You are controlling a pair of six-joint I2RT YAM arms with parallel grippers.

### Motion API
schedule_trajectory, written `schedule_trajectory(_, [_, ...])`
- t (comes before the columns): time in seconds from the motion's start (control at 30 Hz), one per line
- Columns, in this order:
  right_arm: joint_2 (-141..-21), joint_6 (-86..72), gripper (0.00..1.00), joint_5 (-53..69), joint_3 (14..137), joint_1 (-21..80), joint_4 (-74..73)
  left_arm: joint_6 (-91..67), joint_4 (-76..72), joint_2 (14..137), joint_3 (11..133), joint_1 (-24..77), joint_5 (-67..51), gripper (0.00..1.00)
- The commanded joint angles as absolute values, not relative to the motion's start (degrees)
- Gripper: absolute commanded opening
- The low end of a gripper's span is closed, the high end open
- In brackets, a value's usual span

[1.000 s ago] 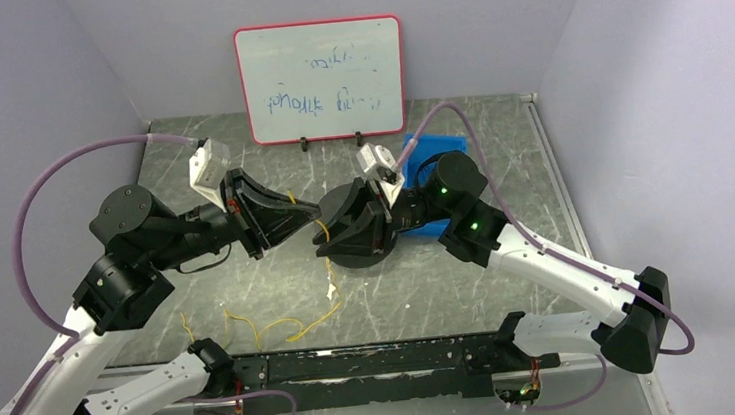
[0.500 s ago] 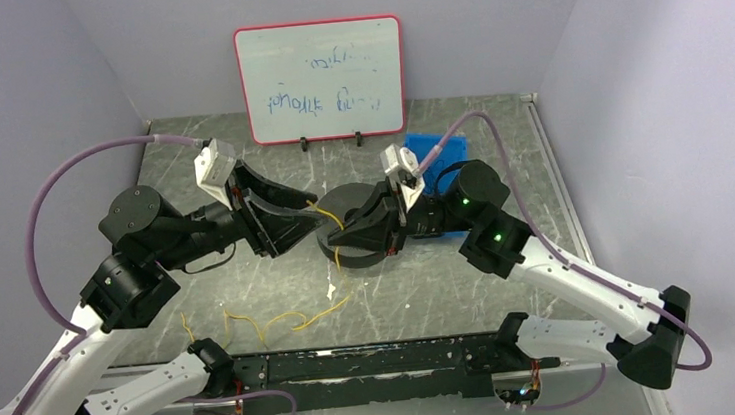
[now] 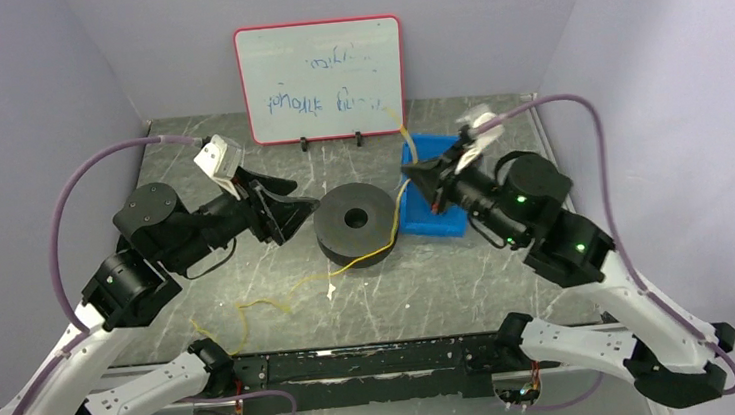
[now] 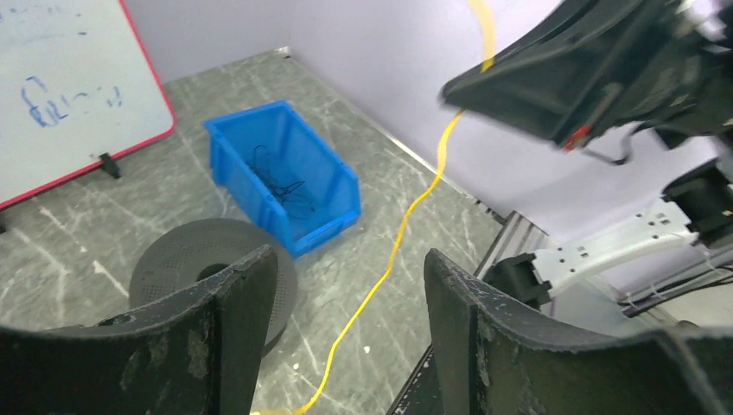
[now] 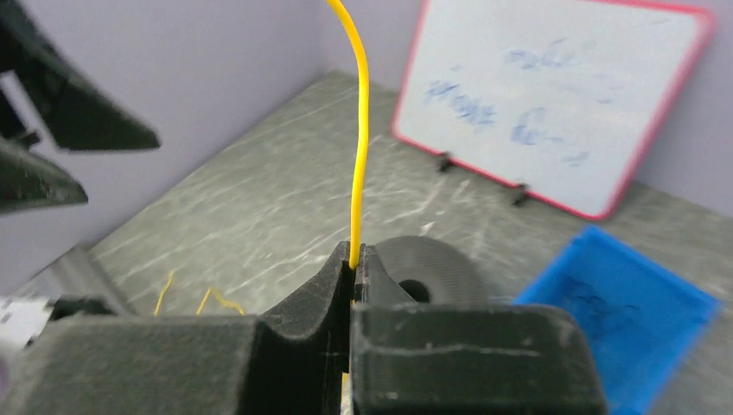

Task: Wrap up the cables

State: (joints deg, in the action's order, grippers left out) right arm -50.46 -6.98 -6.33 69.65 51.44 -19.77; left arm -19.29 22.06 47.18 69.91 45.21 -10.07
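The cable (image 3: pixel 349 266) is a thin yellow strand. It runs from my right gripper (image 3: pixel 407 173) down past the right side of a black spool (image 3: pixel 355 225), then left along the table in loose bends. My right gripper (image 5: pixel 354 258) is shut on the cable (image 5: pixel 360 156), raised over the left edge of the blue bin, with a free end rising above the fingers. My left gripper (image 3: pixel 305 199) stands open just left of the spool, holding nothing. In the left wrist view the cable (image 4: pixel 406 226) hangs down from my right gripper beyond the open left gripper (image 4: pixel 346 290).
A blue bin (image 3: pixel 443 217) with dark bits inside stands right of the spool. A whiteboard (image 3: pixel 320 79) leans at the back wall. A black rail (image 3: pixel 377 359) runs along the near edge. Purple hoses arc from both arms.
My left gripper let go of the cable, opened and drew back left. My right gripper shut on the cable and pulled it right and up, away from the spool, drawing the strand on the table straighter.
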Motion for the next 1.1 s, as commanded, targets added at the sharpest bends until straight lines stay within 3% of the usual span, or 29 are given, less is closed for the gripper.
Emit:
schedule_trajectory(0.0, [-46.56, -5.33, 0.0, -26.96, 76.02, 51.74, -30.33, -16.63, 24.54, 47.9, 71.37, 45.23, -4.01, 0.67])
schedule_trajectory(0.27, [-47.06, -6.71, 0.0, -48.76, 89.98, 51.77, -39.11, -16.34, 24.11, 49.03, 71.16, 45.2, -3.7, 0.68])
schedule_trajectory(0.5, [-45.0, 1.28, 0.0, -64.46, 100.46, 51.76, -32.47, -17.32, 26.48, 51.08, 70.56, 45.2, 0.93, 0.68])
schedule_trajectory(0.77, [-47.07, 7.22, 0.0, -69.22, 92.54, 51.73, -25.33, -18.94, 27.83, 57.45, 67.31, 44.52, 7.55, 0.7])
schedule_trajectory(1.07, [-48.89, 0.47, 0.0, -68.94, 78.69, 51.76, -27.57, -25.03, 23.18, 62.09, 60.54, 36.46, -0.63, 0.71])
